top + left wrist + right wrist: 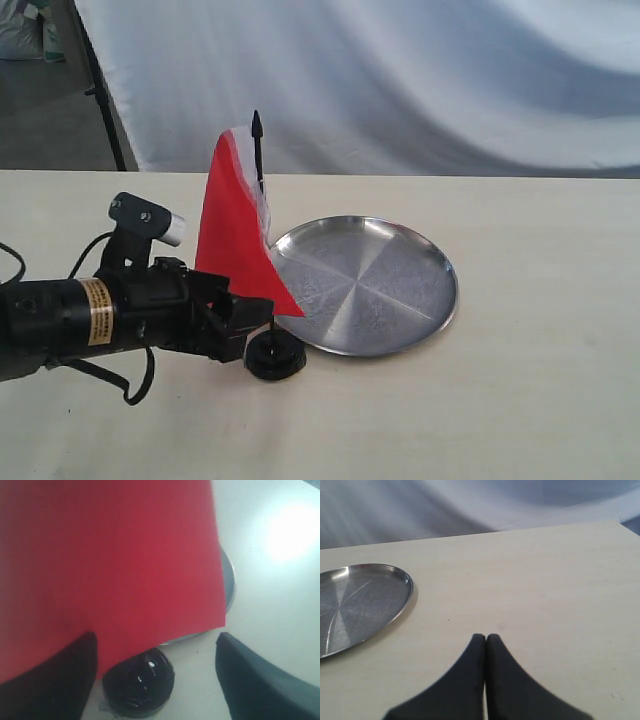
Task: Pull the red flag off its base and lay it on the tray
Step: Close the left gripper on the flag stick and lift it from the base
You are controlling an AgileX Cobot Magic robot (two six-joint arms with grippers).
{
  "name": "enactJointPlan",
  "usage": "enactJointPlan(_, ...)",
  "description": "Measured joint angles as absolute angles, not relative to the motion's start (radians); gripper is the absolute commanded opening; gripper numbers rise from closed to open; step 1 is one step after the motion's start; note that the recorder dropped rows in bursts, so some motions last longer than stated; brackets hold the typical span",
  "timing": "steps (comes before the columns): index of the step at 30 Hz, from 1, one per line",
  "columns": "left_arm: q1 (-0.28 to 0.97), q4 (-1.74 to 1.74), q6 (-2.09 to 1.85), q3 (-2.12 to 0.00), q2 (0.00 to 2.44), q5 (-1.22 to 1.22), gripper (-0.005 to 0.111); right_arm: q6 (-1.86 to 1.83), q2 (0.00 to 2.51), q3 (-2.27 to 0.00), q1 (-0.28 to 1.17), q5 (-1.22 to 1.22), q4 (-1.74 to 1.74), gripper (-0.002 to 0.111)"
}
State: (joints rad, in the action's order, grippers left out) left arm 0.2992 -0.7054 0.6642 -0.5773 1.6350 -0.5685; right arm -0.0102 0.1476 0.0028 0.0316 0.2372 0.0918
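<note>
The red flag [232, 235] stands upright on its thin black stick, planted in the small round black base [275, 356] just in front of the silver tray [400, 300]. My left gripper [250, 318] is above the table at the flag's left, open, its tips just short of the base. In the left wrist view the red flag [110, 560] fills most of the frame, the base [139, 682] lies between the spread fingers [250, 680], and my left gripper [156, 652] holds nothing. My right gripper [486, 639] is shut and empty over bare table, the tray [360, 605] off to one side.
A white cloth backdrop [400, 70] hangs behind the table's far edge. A black stand leg [100, 90] rises at the back left. The pale tabletop [540, 380] stretches to the right of the tray.
</note>
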Motion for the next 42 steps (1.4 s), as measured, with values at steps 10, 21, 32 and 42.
enactJointPlan(10,0.299,-0.687,0.651,-0.637,1.747,-0.588,0.064,-0.010,0.148,0.003,0.032,0.237,0.092,0.000)
enactJointPlan(21,0.299,-0.678,0.631,-0.655,1.810,-0.669,0.063,-0.010,0.148,0.003,0.032,0.237,0.092,0.000)
enactJointPlan(32,0.299,-0.619,0.586,-0.680,1.851,-0.680,0.028,-0.010,0.148,0.003,0.032,0.237,0.092,0.000)
enactJointPlan(42,0.301,-0.619,0.569,-0.680,1.851,-0.699,0.000,-0.010,0.148,0.003,0.032,0.237,0.092,0.000)
